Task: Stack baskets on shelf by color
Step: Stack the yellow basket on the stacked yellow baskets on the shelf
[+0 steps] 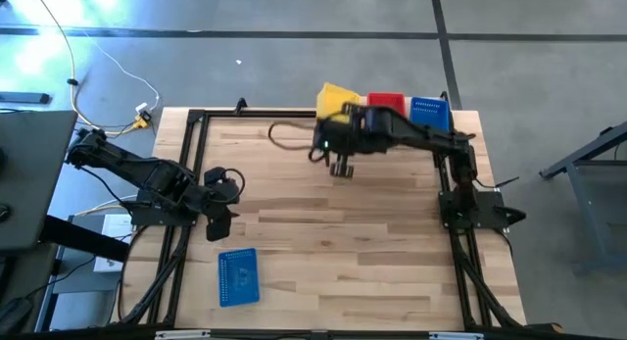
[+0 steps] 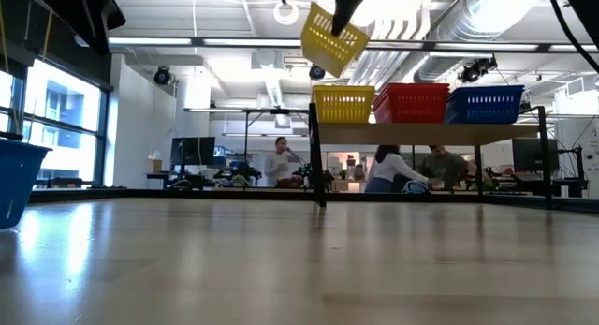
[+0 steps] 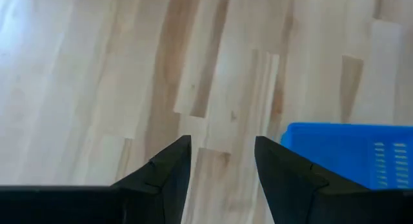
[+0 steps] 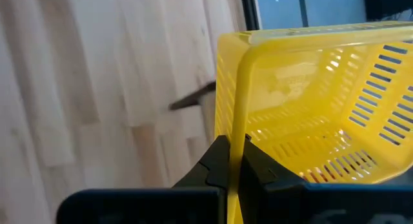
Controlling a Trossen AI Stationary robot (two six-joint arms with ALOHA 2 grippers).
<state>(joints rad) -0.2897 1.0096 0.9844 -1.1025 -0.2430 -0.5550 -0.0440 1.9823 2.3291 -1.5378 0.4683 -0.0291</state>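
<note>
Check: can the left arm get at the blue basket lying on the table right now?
Probably yes. The left pincer is open and empty, just beyond the blue basket on the table, with bare wood between them. The right pincer, holding a yellow basket, is far off.

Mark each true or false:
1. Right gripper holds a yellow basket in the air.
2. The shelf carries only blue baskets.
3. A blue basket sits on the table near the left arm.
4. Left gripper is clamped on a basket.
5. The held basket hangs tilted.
1. True. The right gripper pinches the wall of a yellow basket, held above the shelf.
2. False. It carries a yellow stack, a red stack and a blue stack.
3. True. A blue basket lies on the table.
4. False. The left gripper is open and empty.
5. True.
</note>
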